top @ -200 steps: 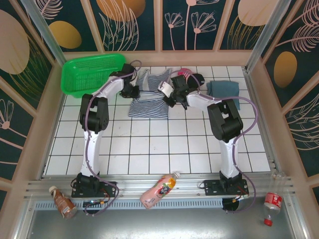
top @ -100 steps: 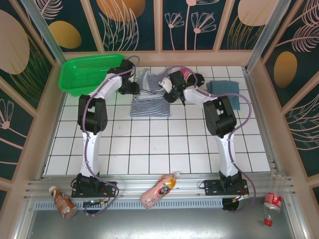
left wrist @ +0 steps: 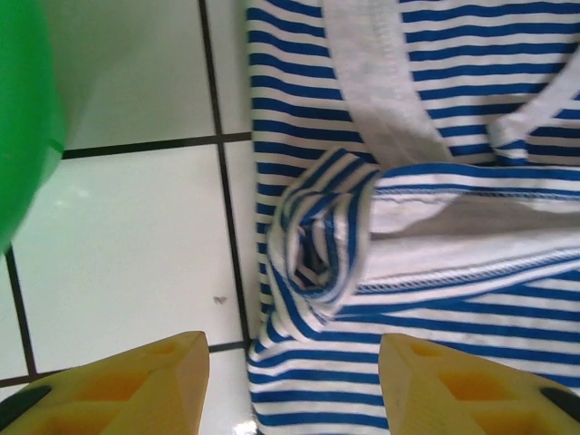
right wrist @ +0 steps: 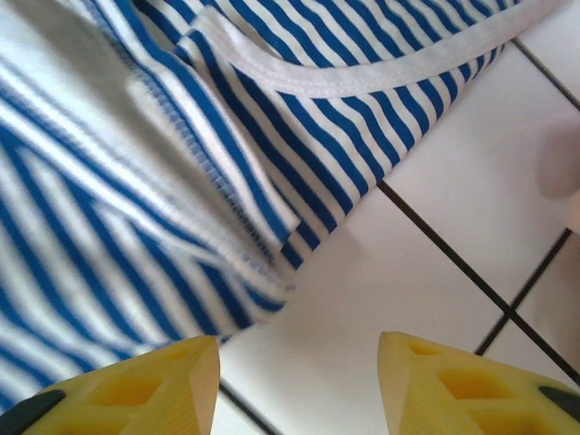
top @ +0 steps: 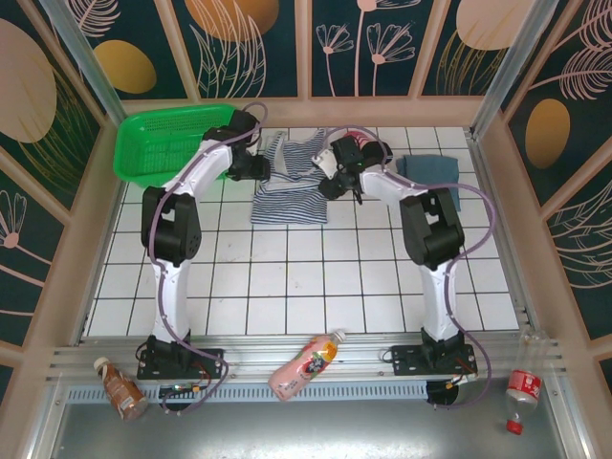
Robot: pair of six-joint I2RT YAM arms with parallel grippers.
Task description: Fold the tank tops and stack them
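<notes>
Okay, I see striped tank top part-folded far centre, blue-grey tank top far right, unstacked; left gripper, right gripper both released, empty.

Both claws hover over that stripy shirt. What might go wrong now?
The striped tank top has a rolled-up bunch at its edge, ahead of the open left gripper; folding over it would probably leave a lump. The green basket sits close beside the left arm and might get knocked. The open right gripper hangs over a cloth corner and bare tile, so a grab there may catch little cloth.
</notes>
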